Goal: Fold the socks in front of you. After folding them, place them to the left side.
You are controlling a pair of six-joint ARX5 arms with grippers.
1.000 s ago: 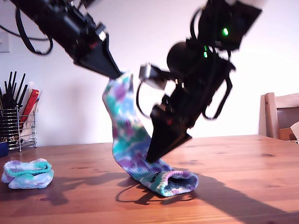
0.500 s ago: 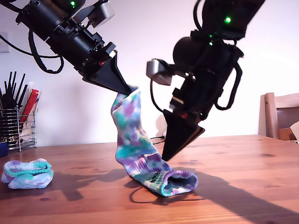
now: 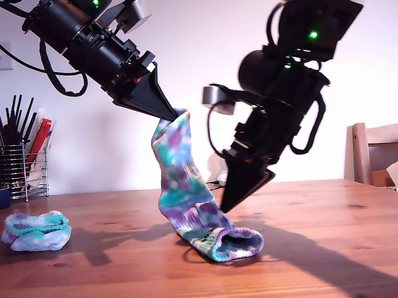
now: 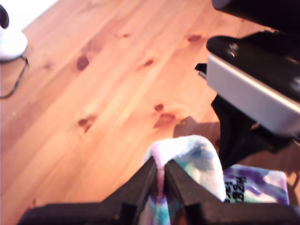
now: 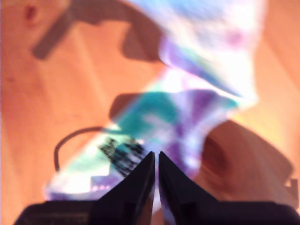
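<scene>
My first gripper point(image 3: 173, 114) pinches the sock point(image 3: 187, 189) top; its cuff lies on the table point(image 3: 335, 248). My second gripper point(image 3: 223, 207), pressed together and empty, hangs at the sock's 3 o'clock. The thin pinch could slip. The folded sock point(image 3: 36, 231) waits at 9 o'clock.

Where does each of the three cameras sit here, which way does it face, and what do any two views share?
Exterior view: low at table height, facing both arms, the lifted sock, the folded sock.
First wrist view: on my first gripper, looking down at the table; its jaws pinch the sock's top.
Second wrist view: on my second gripper, looking down over the sock's lower part; jaws closed, apparently empty.
Shared: all show the lifted sock.
</scene>
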